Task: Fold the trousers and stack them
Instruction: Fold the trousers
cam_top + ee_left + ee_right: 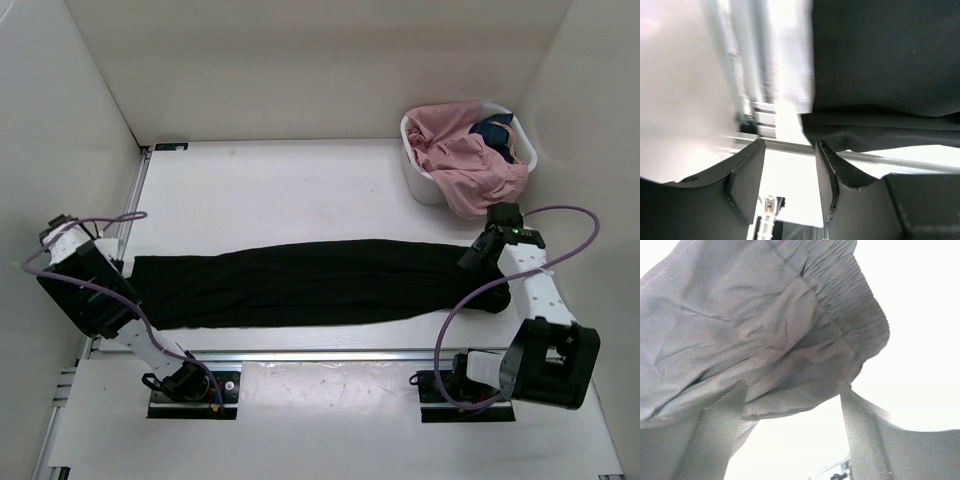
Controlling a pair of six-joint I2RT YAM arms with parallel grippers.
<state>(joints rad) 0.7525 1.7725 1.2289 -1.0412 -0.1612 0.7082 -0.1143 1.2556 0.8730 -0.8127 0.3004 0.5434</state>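
Observation:
Black trousers lie stretched out lengthwise across the table, leg ends at the left, waistband at the right. My left gripper is open just off the leg ends. In the left wrist view the open gripper is empty, with the trouser hem up and to the right of it. My right gripper hovers over the waistband end. In the right wrist view the gripper is open, and the gathered elastic waistband and folds of cloth lie at its fingertips, unclamped.
A white basket stands at the back right, holding pink garments that spill over its front, and a dark blue one. White walls enclose the table on three sides. A metal rail runs along the near edge.

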